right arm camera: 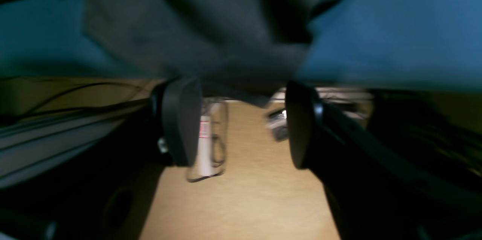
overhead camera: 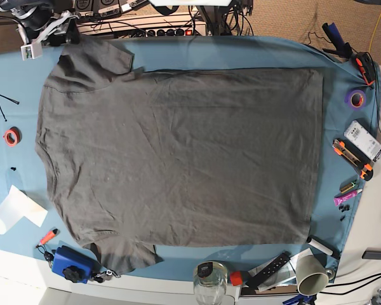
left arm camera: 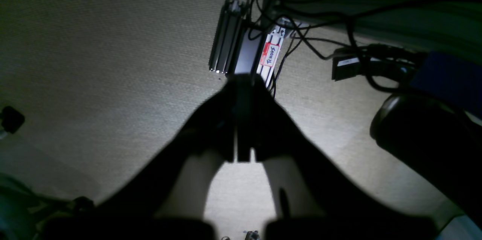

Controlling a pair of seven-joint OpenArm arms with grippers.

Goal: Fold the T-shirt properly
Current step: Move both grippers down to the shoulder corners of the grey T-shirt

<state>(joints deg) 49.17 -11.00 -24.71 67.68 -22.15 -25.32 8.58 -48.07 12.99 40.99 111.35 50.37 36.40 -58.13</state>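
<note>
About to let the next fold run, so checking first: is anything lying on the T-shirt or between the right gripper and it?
Nothing visible. The T-shirt lies flat with no clutter on it. In the right wrist view the open right gripper faces its grey edge directly.

Left gripper (left arm camera: 244, 119): jaws closed flat against each other, nothing between them, pointing downward over the carpeted floor (left arm camera: 94, 63). Right gripper (right arm camera: 241, 123): jaws spread wide, pads (right arm camera: 180, 119) facing each other, empty. The right arm appears in the base view.
</note>
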